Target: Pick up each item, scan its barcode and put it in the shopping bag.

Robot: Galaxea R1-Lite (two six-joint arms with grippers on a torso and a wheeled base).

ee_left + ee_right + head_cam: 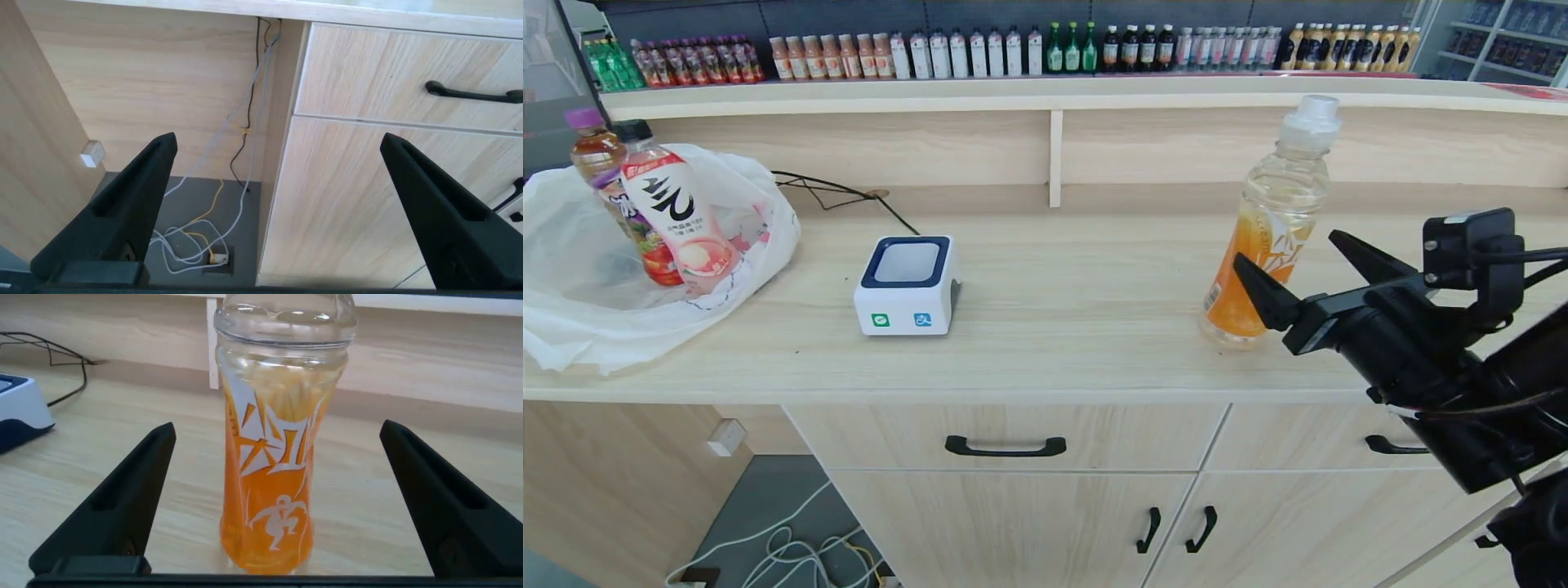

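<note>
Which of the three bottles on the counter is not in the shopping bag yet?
The orange bottle with the white cap, standing alone before the right gripper. The purple-capped bottle and the black-capped bottle are inside the white bag.

The orange bottle (1270,220), at three o'clock from the scanner (905,286), is clear above and orange below. Its label carries white slashes and a small white figure under a pale, seemingly translucent cap, and the right gripper (1284,246) is black. The scanner is white, with a navy frame round a pale grey window and one green and one blue square on its front. At nine o'clock the shopping bag (572,269) is milky white, holding an amber bottle (596,155) with a purple cap and a pink bottle (678,220) with a black cap and black brushstrokes on white, on the pale wood-grain counter (1078,327).
</note>
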